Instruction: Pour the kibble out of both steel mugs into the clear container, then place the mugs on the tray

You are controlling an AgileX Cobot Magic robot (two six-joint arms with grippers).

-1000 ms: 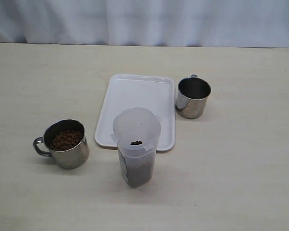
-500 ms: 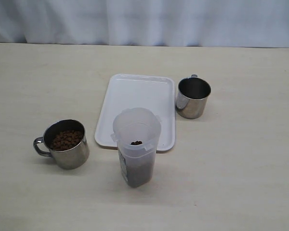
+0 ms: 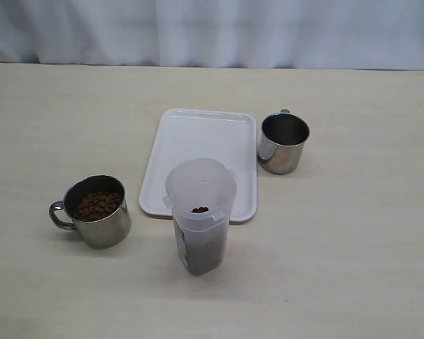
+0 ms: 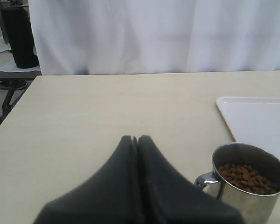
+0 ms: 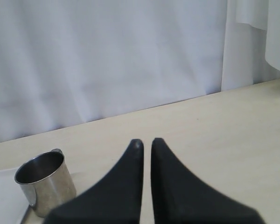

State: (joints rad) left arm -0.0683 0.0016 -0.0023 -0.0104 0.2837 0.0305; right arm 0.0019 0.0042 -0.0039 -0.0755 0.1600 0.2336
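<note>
Clear container point(image 3: 200, 215) — side label point(image 3: 179, 237) too blurred to read.

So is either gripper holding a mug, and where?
Nothing is held. The left gripper and right gripper are shut and empty; the kibble mug and the other mug stand free on the table.

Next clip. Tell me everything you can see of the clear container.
The clear container is a tall, narrow canister of translucent whitish plastic with a rounded-square rim, small clip tabs and a label on its side. It stands upright with no lid on the table, just in front of the white tray. It overlaps the tray's near edge in the exterior view, and contact cannot be told. Dark kibble fills its lower part. Nothing grips it.
</note>
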